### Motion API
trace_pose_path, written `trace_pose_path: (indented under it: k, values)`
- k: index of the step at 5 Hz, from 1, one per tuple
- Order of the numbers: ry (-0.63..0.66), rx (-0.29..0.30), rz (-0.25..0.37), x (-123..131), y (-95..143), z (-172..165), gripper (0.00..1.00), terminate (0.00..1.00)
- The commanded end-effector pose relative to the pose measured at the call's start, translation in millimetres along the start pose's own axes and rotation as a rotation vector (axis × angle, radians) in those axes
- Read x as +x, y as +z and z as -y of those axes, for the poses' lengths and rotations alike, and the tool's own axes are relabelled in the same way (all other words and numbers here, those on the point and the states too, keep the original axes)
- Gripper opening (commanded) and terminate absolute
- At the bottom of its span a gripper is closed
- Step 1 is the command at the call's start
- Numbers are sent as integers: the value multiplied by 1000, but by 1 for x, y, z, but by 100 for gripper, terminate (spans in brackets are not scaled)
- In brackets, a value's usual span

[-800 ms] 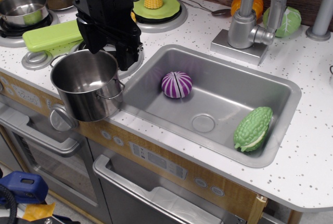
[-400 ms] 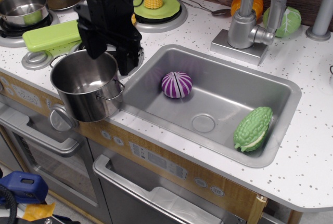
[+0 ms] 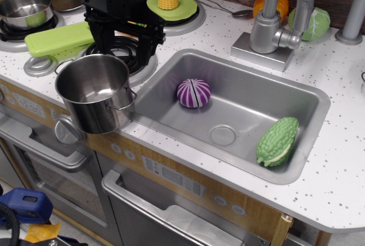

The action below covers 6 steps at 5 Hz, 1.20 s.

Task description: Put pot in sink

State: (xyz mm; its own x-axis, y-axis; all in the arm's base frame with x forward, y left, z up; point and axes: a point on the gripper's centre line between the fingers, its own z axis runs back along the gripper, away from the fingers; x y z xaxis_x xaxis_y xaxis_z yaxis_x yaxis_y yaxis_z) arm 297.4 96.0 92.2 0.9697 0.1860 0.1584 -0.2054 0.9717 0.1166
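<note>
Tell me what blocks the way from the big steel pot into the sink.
Nothing stands between the tall shiny steel pot and the grey rectangular sink; they are side by side. Inside the basin, a purple striped ball sits left of centre and a green bumpy vegetable at the right.

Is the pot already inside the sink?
No, the pot stands at the counter's front edge, left of the sink.

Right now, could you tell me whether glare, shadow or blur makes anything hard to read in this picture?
In the observation.image view, focus is sharp throughout. The pot shows bright reflections on its inner wall, yet its rim and wire handle read clearly. The sink has soft sheen, no blown-out glare. The black gripper is dark against the burner, so its fingers are hard to separate.
</note>
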Motion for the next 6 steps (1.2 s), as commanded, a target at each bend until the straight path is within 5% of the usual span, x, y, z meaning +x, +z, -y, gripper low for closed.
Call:
trace_pose_path:
  k: [1, 3, 6]
  values:
    - [111, -73, 15, 16, 1, -15, 100, 0]
    - [185, -42, -6, -2, 0, -17, 100, 0]
    - [230, -103, 15, -10, -26, -14, 100, 0]
